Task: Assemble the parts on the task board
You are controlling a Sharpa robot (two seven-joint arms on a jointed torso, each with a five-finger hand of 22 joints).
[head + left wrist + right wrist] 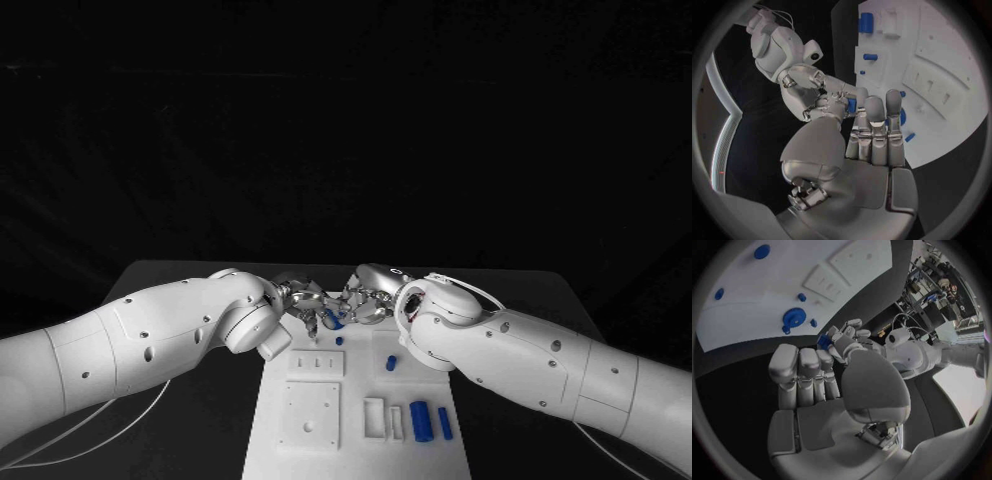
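So both hands are bunched together over the far end of the task board, roughly 12 o'clock from the board's middle; the left hand and the right hand meet fingertip to fingertip, and there's a small blue part right between them. From the left wrist view the blue part sits where the two sets of fingers come together; looks to me like a handover or a two-handed regrip, so the piece can be turned the right way before it goes in a slot. Which hand actually has the pinch I can't tell; both have fingers curled in around it, neither is spread wide.

The rest of the parts are still lying on the board: a blue gear at the far end, a tiny blue peg just near of the hands, a short blue cylinder at about 3 o'clock of the small socket plate, and two longer blue pins down at 5 o'clock beside some white blocks; so I'd guess the assembly is early on.

Surface is a black table, matte, the white board running lengthwise away from the robot; a white cable trails off at 8 o'clock; behind it the room is just dark.
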